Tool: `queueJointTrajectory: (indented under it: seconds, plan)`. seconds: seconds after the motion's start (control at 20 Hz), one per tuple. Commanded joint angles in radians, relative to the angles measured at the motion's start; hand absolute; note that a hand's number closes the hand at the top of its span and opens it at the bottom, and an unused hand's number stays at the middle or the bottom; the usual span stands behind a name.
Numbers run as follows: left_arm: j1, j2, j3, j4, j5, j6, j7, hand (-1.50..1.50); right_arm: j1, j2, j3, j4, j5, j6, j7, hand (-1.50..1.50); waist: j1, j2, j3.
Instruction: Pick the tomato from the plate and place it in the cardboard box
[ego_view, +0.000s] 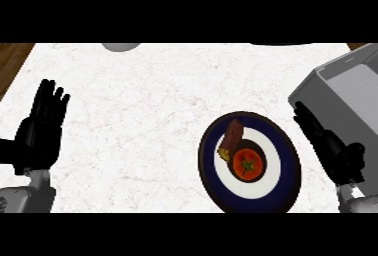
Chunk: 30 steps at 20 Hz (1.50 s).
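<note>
red tomato (248, 163) sits untouched on the plate (284, 150), just left of the right hand (334, 150)'s straight fingers; reach step, curling round it comes next.

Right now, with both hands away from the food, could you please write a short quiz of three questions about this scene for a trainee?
1. True or false: the tomato already lies in the box.
2. Which hand is nearer to the plate? A) left hand B) right hand
3. Fill in: beside the tomato on the plate lies a ______ piece of food.

Key:
1. False; it lies on the plate, and no hand holds it.
2. B; the right hand shows between the plate and the box, fingers straight. The left hand rests open near the view's left edge.
3. Brown.
</note>
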Motion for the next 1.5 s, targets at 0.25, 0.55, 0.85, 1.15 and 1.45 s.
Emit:
queueJointTrajectory:
  seconds: [0.25,0.55,0.85,1.15,1.45]
  plan:
    - [0.063,0.030,0.004,-0.004,-0.028,0.013,0.039,0.00,0.116,0.088,-0.388,-0.178,-0.099,-0.296,-0.302,1.50,-0.092,-0.044,0.001]
    - [0.075,-0.033,-0.091,-0.019,-0.050,-0.006,0.045,0.00,0.316,0.172,-0.346,-0.092,0.203,-0.561,-0.540,-1.50,-0.007,-0.014,-0.003]
    - [0.036,-0.009,-0.080,-0.059,-0.034,-0.022,0.130,0.00,0.584,0.047,-0.249,-0.373,0.382,-0.520,-0.438,-1.50,0.005,-0.013,-0.006]
    - [0.023,-0.004,-0.074,-0.069,-0.039,-0.011,0.147,0.00,0.762,-0.194,-0.193,-0.558,0.518,-0.336,-0.140,-1.50,0.006,-0.009,-0.012]
    - [-0.034,-0.043,-0.092,-0.023,-0.079,0.024,0.149,0.00,0.752,-0.233,-0.115,-0.874,0.617,-0.231,0.251,-1.50,0.016,-0.006,-0.008]
